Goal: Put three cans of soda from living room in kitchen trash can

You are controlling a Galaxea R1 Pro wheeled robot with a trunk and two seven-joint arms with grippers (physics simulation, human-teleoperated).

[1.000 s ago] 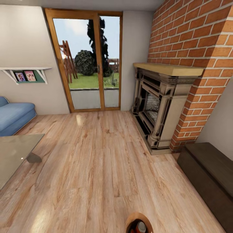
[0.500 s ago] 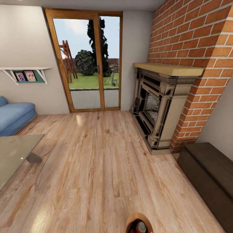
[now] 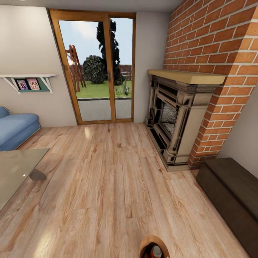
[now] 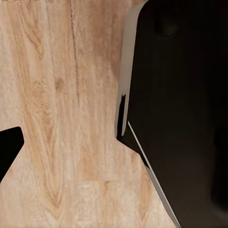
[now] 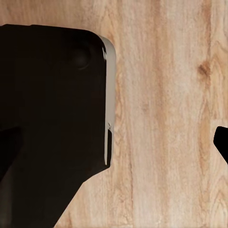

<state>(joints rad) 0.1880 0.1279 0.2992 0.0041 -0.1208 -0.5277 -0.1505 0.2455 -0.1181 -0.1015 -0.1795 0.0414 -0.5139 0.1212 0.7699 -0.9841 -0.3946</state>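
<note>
- Left jaws: spread wide, nothing betw. them. One dark fingertip (image 4: 10,147) showed over the wood floor (image 4: 71,118); the other side was lost against a black body w/ pale edge (image 4: 180,95).
- Right jaws: spread also, empty. One fingertip (image 5: 222,142) was at the picture edge, w/ a black body (image 5: 52,95) opposite.
- Tash can (image 3: 145,247): at the bottom edge of the head view, close to the robot, glossy brown inside. Could not tell if it stood on the floor.
- Can of soda (image 3: 156,252): inside the tash can, orange w/ grey top.
- Further out: fireplace (image 3: 175,118) and brick chimney (image 3: 215,53) at right, dark bench (image 3: 233,193) near them.
- Glass doors (image 3: 96,71) ahead; blue sofa (image 3: 16,129) and glass tabletop (image 3: 16,172) at left.
</note>
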